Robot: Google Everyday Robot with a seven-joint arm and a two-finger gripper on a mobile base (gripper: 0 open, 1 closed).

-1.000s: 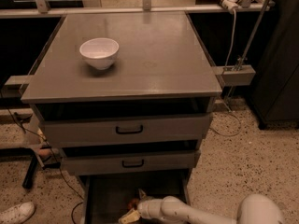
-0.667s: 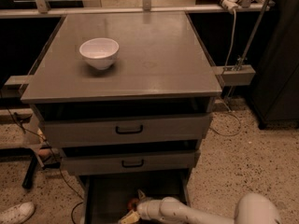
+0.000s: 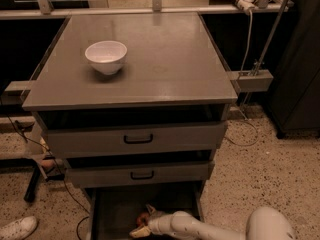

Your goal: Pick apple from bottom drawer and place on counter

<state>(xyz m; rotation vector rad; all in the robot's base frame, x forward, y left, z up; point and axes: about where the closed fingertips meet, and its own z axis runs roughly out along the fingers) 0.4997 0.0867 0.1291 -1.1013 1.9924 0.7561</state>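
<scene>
- Camera view: the counter is seen from above and in front, and a white bowl is set on it toward 10 o'clock, well apart from the edges.
- Below the counter, two shallower drawers with black handles are stacked, the upper drawer over the middle drawer.
- The bottom drawer is pulled out at 6 o'clock of the view, and its dark flat floor is exposed.
- The apple is found inside the bottom drawer, near its middle, and only a small reddish patch of it is shown.
- The gripper is reached into the bottom drawer from 4 o'clock on a white arm. Its fingers are held apart, one at 12 o'clock of the apple and one at 6 o'clock, with the apple between them.
- Whether the apple is touched by the fingers cannot be told.
- A white shoe is seen on the speckled floor at 8 o'clock.
</scene>
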